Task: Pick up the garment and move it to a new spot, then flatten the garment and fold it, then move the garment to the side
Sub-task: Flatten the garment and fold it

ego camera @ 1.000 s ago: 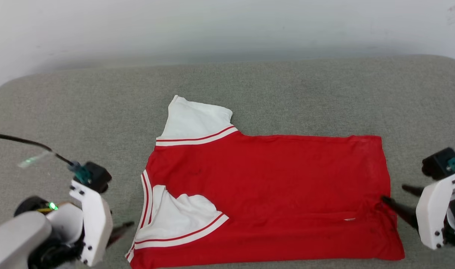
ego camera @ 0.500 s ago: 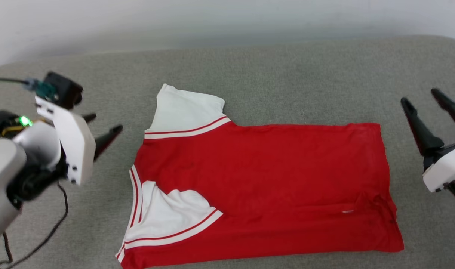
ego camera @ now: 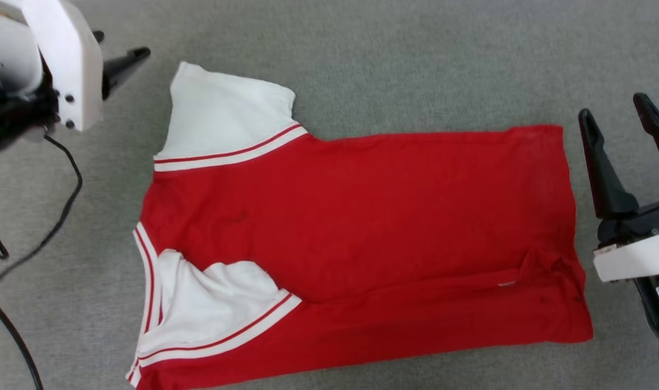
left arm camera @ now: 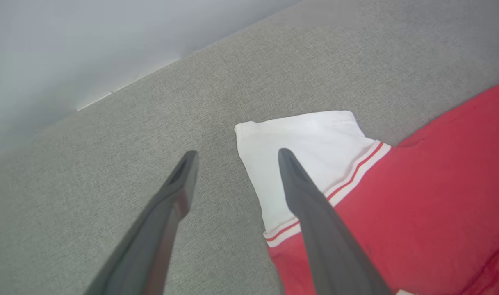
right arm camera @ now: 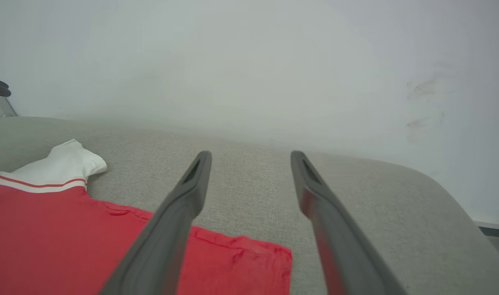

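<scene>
- The garment (ego camera: 361,233) lay spread on the grey cushion (ego camera: 389,65), plain red side up. Its near sleeve (ego camera: 215,303) was folded in over the body and its far sleeve (ego camera: 226,124) lay out flat.
- It looked like thin, limp jersey: light, and likely to sag and crease. It was probably best pinched at corners, at the far sleeve's edge and the hem (ego camera: 570,216).
- The left gripper (ego camera: 121,46) hovered just beyond the far sleeve, jaws spread and empty. The right gripper (ego camera: 615,108) stood just off the hem, also spread and empty.
- Bare cushion lay open beyond the garment's far edge. A loose black cable (ego camera: 64,200) trailed off its collar end, a possible snag.
</scene>
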### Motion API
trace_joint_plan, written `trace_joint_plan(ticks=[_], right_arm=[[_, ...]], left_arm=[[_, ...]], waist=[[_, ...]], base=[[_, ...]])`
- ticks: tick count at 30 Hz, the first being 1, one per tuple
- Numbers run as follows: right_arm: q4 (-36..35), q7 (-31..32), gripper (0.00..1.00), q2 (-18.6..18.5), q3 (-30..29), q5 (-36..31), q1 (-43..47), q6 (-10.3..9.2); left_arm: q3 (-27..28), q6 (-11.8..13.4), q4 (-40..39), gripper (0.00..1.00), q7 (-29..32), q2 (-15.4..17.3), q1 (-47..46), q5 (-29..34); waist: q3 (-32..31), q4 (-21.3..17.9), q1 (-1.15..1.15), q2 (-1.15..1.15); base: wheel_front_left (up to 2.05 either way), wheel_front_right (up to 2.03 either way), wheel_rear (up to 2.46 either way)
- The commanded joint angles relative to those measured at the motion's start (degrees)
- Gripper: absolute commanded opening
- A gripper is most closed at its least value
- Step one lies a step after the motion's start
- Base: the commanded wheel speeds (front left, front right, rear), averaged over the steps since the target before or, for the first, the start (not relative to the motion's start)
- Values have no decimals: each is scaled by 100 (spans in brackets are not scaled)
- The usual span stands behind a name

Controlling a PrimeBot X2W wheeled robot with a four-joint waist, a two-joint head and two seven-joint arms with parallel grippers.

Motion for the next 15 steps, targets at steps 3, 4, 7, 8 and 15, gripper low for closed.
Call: trace_joint_plan(ticks=[3, 4, 7, 8, 15], right_arm=[[-217, 84, 100, 92, 70, -96, -125, -2], [-263, 118, 100, 99, 104, -118, -170, -2], [-370, 186, 100, 125, 212, -141, -310, -3], [-383, 212, 100, 129, 247, -144, -345, -2], [-316, 208, 100, 127, 461, -171, -617, -2]], left_arm=[[31, 27, 191, 100, 488, -93, -457, -122], [31, 39, 244, 100, 656, -118, -558, -174], [5, 99, 391, 100, 1185, -194, -829, -329], [-23, 95, 407, 100, 1280, -214, -955, -268], [-335, 63, 651, 100, 1822, -332, -1265, -29]], waist=[[540, -216, -1, 0], [637, -249, -1, 0], [887, -335, -1, 0], [961, -353, -1, 0], [1360, -458, -1, 0]], base=[[0, 0, 0], [0, 0, 0], [0, 0, 0], [0, 0, 0], [0, 0, 0]])
